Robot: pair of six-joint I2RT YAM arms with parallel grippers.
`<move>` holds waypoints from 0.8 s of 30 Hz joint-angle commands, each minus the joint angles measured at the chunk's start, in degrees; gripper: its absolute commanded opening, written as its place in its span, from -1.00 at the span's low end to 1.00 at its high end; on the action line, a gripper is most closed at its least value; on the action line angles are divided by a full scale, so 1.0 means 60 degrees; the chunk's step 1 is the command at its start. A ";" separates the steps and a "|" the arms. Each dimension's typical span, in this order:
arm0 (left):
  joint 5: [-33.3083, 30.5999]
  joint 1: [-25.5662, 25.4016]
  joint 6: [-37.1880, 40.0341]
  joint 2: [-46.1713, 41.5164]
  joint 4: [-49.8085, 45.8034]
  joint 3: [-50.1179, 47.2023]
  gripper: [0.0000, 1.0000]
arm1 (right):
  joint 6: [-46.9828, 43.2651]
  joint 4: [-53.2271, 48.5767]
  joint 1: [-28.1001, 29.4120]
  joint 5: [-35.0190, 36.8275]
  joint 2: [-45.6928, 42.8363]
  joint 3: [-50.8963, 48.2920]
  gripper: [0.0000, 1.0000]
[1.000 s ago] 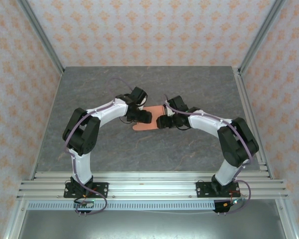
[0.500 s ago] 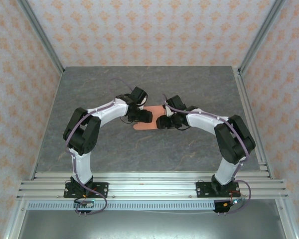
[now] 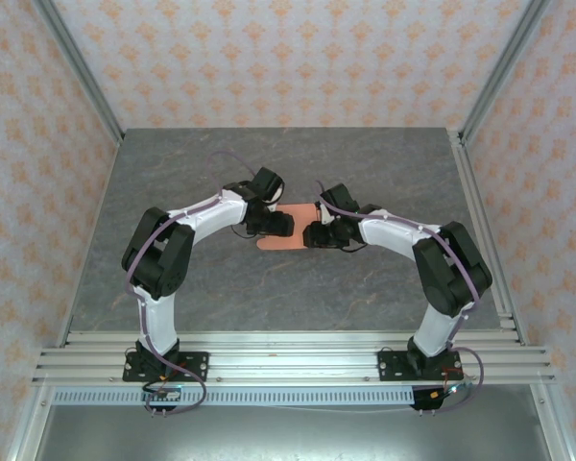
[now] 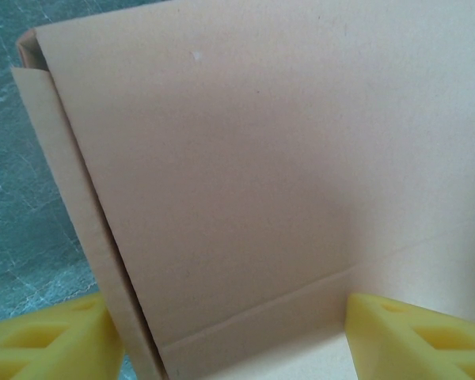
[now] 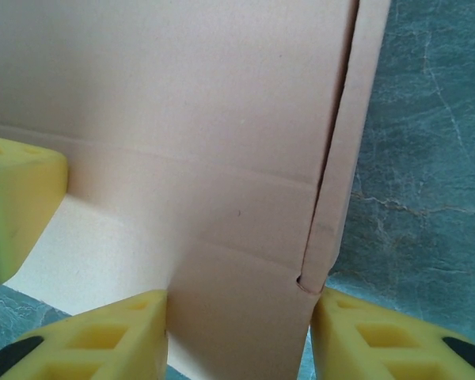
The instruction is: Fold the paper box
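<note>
On the grey table (image 3: 365,288), the salmon paper box (image 3: 288,230) lies near the middle, partly folded.
Our right tool (image 5: 239,340) pinches a folded panel between its fingers; our left tool (image 4: 233,340) straddles the opposite end, and we cannot tell whether it grips.

1. the paper box (image 3: 293,230) is lying on the bench (image 3: 269,173), near its middle.
2. the left claw (image 3: 278,226) is sitting at its left end, the right claw (image 3: 313,234) at its right end.
3. each claw's fingers are straddling part of the paper box.
</note>
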 commanded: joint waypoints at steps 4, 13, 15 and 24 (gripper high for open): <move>0.0055 -0.0014 -0.0145 0.0462 -0.0085 -0.0033 0.41 | 0.0208 -0.0064 0.0092 -0.0101 0.0040 -0.0179 -0.13; -0.0170 -0.0017 -0.0022 -0.0247 -0.0382 -0.0218 0.72 | 0.0245 -0.0239 0.0096 0.0402 0.0110 -0.0157 -0.10; -0.0235 -0.0009 0.0044 -0.0664 -0.0498 -0.0283 0.80 | 0.0254 -0.0241 0.0103 0.0441 0.0061 -0.0150 -0.10; -0.0618 -0.0012 0.0339 -0.1038 -0.0844 -0.0398 0.89 | 0.0169 -0.0546 0.0106 0.0964 -0.0155 0.0040 -0.02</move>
